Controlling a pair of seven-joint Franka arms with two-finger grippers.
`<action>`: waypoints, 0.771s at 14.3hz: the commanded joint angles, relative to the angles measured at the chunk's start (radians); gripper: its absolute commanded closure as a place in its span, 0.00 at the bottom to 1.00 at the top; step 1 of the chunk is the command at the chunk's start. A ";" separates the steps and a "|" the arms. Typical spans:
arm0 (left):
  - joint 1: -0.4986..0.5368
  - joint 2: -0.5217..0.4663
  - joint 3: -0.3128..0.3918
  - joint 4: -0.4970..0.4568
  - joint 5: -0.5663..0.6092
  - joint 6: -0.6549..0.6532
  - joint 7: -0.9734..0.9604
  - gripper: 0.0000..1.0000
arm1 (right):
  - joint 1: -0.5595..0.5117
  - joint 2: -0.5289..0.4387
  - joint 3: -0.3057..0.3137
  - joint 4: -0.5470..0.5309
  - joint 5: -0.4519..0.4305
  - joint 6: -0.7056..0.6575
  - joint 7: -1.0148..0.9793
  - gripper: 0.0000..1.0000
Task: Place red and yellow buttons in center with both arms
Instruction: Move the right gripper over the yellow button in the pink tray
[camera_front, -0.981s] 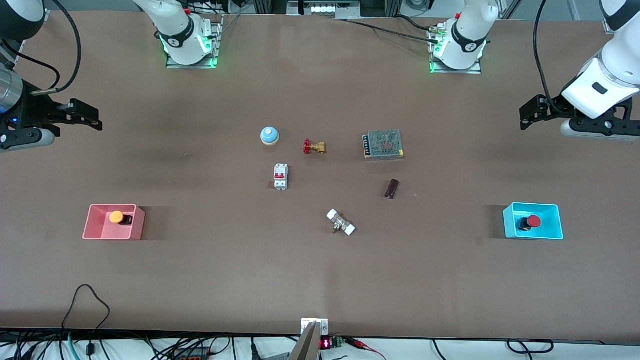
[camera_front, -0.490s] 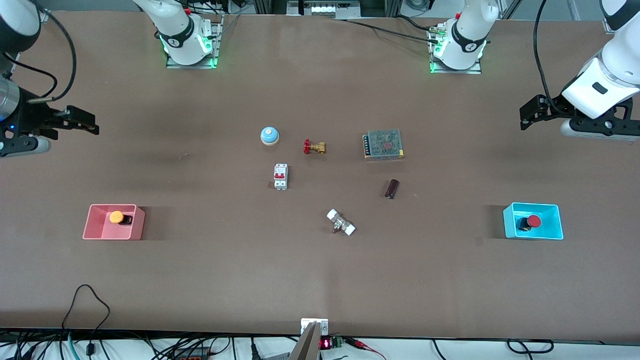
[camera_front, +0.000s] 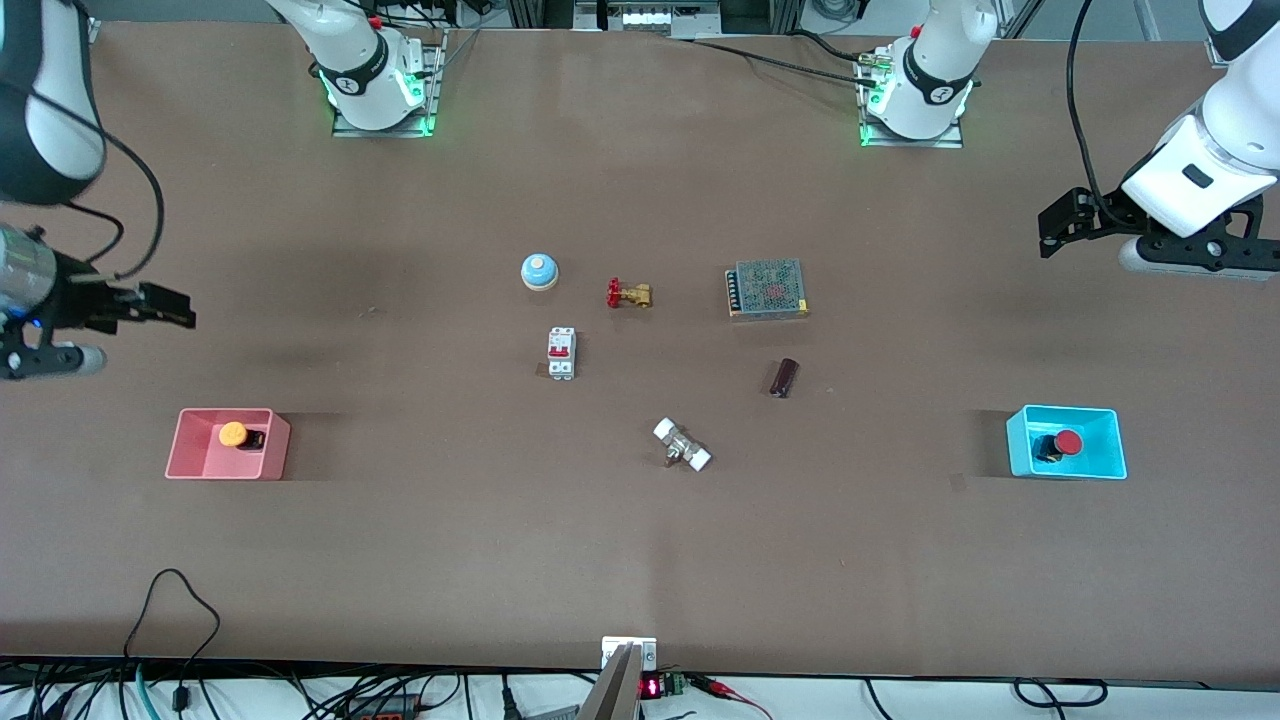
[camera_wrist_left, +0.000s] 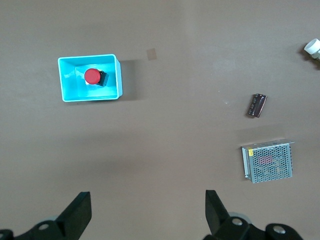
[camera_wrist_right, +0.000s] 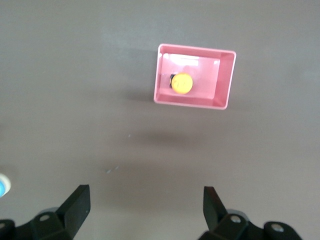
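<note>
Table (camera_front: 640, 560): brown top, its middle strewn with parts that are no part of the task; both buttons sit out at the two ends, in bins.
Left arm (camera_front: 1215, 150): reaches in at its own end of the table, up in the air.
Right arm (camera_front: 45, 110): reaches in at its own end of the table, also aloft.
Left gripper (camera_front: 1062, 222): over bare table, jaws wide apart and empty, as the left wrist view shows (camera_wrist_left: 145, 212).
Right gripper (camera_front: 165, 305): over bare table, jaws wide apart and empty, seen also in the right wrist view (camera_wrist_right: 145, 207).
Pink bin (camera_front: 190, 460): nearer the front camera than the table under the right gripper.
Blue bin (camera_front: 1100, 465): nearer the front camera than the table under the left gripper.
Yellow button (camera_front: 233, 434): lies on its side in the pink bin, cap toward the right arm's end, black body toward the middle (camera_wrist_right: 182, 83).
Red button (camera_front: 1068, 442): lies on its side in the blue bin, cap toward the left arm's end (camera_wrist_left: 92, 76).
Key relation: each arm has one button at its own end; each gripper is short of its bin and probably must come toward the front camera, then down.
Grip line: each button's long axis runs along the table's length, so the jaws would likely close across it.
</note>
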 joint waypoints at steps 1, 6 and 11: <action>0.009 -0.008 -0.005 0.016 -0.011 -0.023 0.011 0.00 | -0.014 0.056 0.008 0.015 -0.013 0.072 0.014 0.00; 0.009 -0.008 -0.005 0.020 -0.013 -0.032 0.009 0.00 | -0.053 0.122 0.014 -0.028 -0.023 0.215 -0.042 0.00; 0.009 -0.006 -0.005 0.022 -0.013 -0.032 0.009 0.00 | -0.062 0.197 0.014 -0.028 -0.026 0.311 -0.102 0.00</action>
